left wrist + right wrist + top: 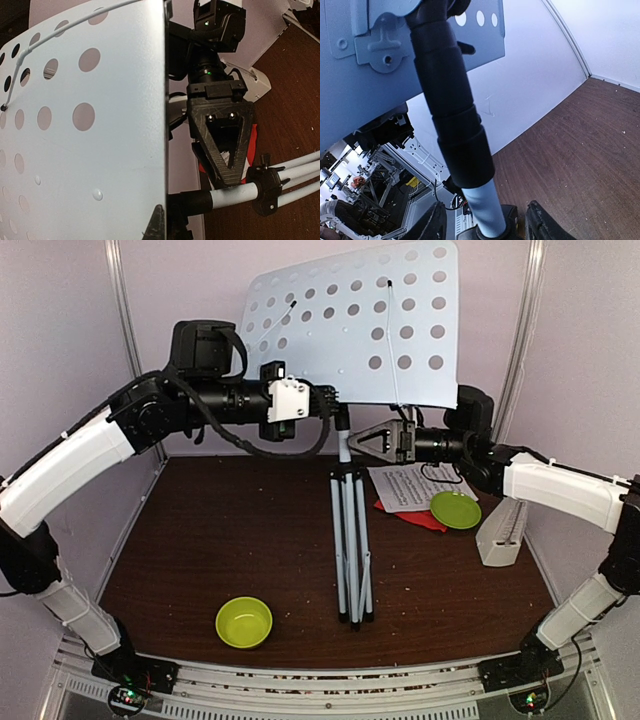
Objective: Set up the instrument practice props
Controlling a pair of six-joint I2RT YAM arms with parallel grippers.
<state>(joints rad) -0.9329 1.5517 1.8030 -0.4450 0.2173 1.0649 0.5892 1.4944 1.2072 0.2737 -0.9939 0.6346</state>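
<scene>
The music stand has a pale perforated desk (360, 320) on a pole (344, 445) with its grey tripod legs (350, 540) folded together on the table. My left gripper (328, 400) is at the desk's lower edge. In the left wrist view the desk (80, 140) fills the left, and one fingertip (157, 222) lies against its edge, seemingly shut on it. My right gripper (362, 438) is open, and its fingers (432, 225) straddle the pole (482, 200). White sheet music (410, 485) lies on a red page (425, 520). A cream metronome (500, 532) lies at the right.
A lime-green plate (455, 510) rests on the pages. A lime-green bowl (244, 622) sits near the front left. White walls close in the back and both sides. The right gripper (225, 150) also shows in the left wrist view, just above the pole (235, 192).
</scene>
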